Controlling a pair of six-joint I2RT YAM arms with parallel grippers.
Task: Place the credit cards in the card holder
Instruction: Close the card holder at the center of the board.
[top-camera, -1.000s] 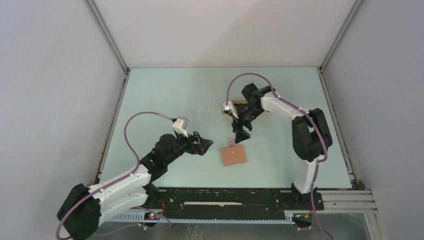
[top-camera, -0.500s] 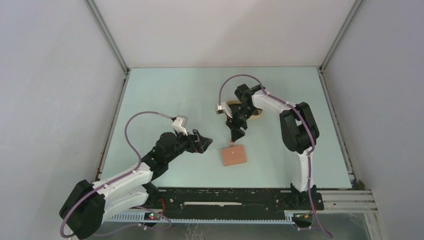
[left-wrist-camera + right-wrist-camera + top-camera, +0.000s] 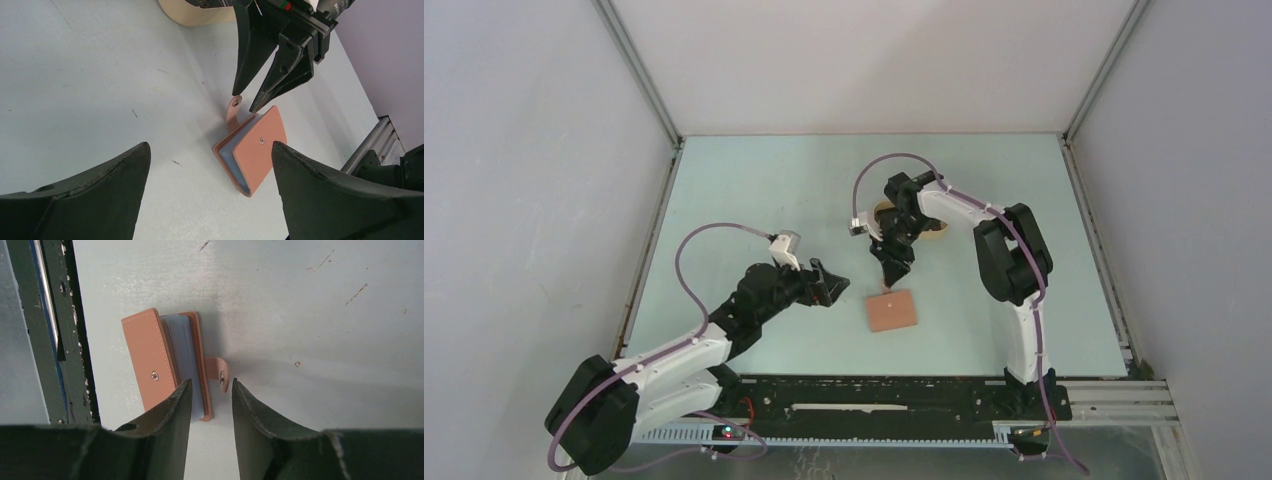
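While right tool (image 3: 210, 385) straddles holder (image 3: 150, 360) tab (image 3: 223, 375), gap narrow, nothing gripped, and left tool (image 3: 210, 147) hangs wide, opening step looks on: next needs a clean tab pinch.

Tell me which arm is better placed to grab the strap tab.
Right. The right end effector hangs just above the card holder's strap tab, fingers straddling it. The left end effector sits off to the side.
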